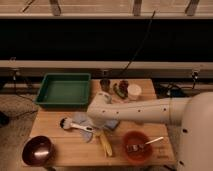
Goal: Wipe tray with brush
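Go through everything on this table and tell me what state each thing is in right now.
green tray: empty, flat on the table.
brush: held by its handle in the gripper, outside the tray.
blue cloth: crumpled, by the brush.
banana: lying flat.
dark bowl: upright, looks empty.
orange bowl: upright, a utensil resting in it.
white cup: upright.
gripper: low over the cloth, holding the brush handle.

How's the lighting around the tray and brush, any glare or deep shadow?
Camera view: dim warm light, even across the table; no glare on the green tray. Camera view: the band behind it is near black. Camera view: the gripper, at the arm's tip holding the brush, looks shaded beneath the pale arm.
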### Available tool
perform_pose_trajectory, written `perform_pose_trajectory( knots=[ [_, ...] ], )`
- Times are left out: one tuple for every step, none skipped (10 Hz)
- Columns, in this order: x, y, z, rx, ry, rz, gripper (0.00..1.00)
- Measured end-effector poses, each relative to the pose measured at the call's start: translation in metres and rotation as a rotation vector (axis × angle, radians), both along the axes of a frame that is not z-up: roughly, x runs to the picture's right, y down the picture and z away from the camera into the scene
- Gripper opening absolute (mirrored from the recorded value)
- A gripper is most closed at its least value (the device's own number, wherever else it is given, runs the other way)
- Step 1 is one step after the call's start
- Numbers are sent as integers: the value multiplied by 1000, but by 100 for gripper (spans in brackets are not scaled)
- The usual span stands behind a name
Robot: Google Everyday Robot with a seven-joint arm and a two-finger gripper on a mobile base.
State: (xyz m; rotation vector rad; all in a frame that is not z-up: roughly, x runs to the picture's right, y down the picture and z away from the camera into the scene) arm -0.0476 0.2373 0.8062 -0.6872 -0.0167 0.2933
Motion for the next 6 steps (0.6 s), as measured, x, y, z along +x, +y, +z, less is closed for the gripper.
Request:
perform_pose_trajectory(
  knots=[
    [1, -5, -2, 8, -3, 3, 7],
    [2, -16, -7, 24, -8, 8, 7],
    [4, -25, -12, 38, -12, 13, 7],
    [6, -35, -18, 54, -17, 17, 7],
    [9, -43, -23, 67, -19, 20, 7],
    [14, -54, -31, 87, -24, 22, 7]
  ],
)
